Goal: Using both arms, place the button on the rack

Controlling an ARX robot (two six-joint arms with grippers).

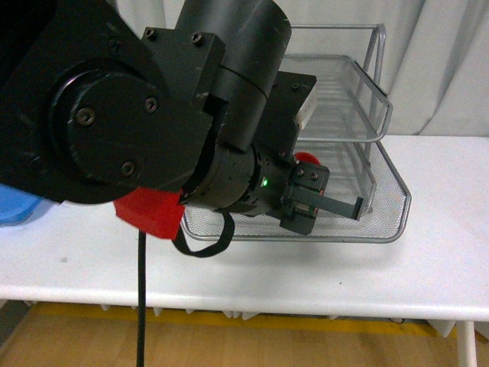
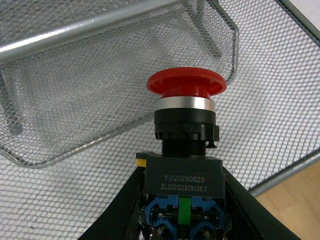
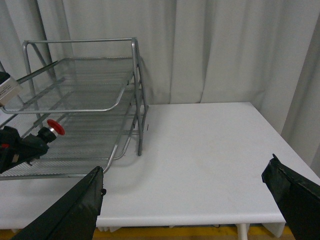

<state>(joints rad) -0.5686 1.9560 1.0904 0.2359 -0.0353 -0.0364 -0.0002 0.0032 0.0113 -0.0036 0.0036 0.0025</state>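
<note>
Red mushroom-capped push-button [image 2: 185, 130], its dark blocky body clamped in the black left end effector [image 1: 306, 197], hangs over the lowest tray of the silver wire-mesh rack [image 1: 386, 218]. It looks rigid and light, and the squared body seems the surest hold. Right end effector [image 3: 185, 167] gapes empty.

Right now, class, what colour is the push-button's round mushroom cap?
The round mushroom cap is red, clearest in the left wrist view.

- The rack [image 1: 380, 115] stands on the desk [image 1: 428, 267], towards its back and right of centre.
- The button [image 1: 308, 160] sits in the left end effector [image 1: 309, 195], over the rack's bottom tray and under the upper one.
- The right end effector [image 3: 185, 200] hangs above bare desk, right of the rack and well apart from it.
- A flat tray [image 1: 15, 210] lies at the desk's far left.
</note>
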